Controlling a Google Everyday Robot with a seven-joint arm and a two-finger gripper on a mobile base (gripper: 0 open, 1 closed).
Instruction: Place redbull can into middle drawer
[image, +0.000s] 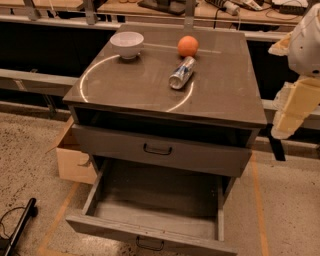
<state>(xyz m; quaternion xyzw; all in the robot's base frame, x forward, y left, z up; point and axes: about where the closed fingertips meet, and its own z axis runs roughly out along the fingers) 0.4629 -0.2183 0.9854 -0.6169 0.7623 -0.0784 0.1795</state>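
Note:
The redbull can (181, 73) lies on its side on the cabinet top (220, 95), just in front of the orange ball (188, 46). The middle drawer (200, 239) is pulled out wide open at the bottom, and its inside is bare. The grey drawer above it (120, 145) is shut. My gripper (294, 107) is at the right edge of the view, beside the cabinet's right side, higher than the top and well clear of the can. It holds nothing that I can see.
A white bowl (127, 44) stands at the back left of the cabinet top. A cardboard box (72, 162) sits on the floor left of the cabinet. A black cable and bar (17, 225) lie at the lower left. Benches run behind.

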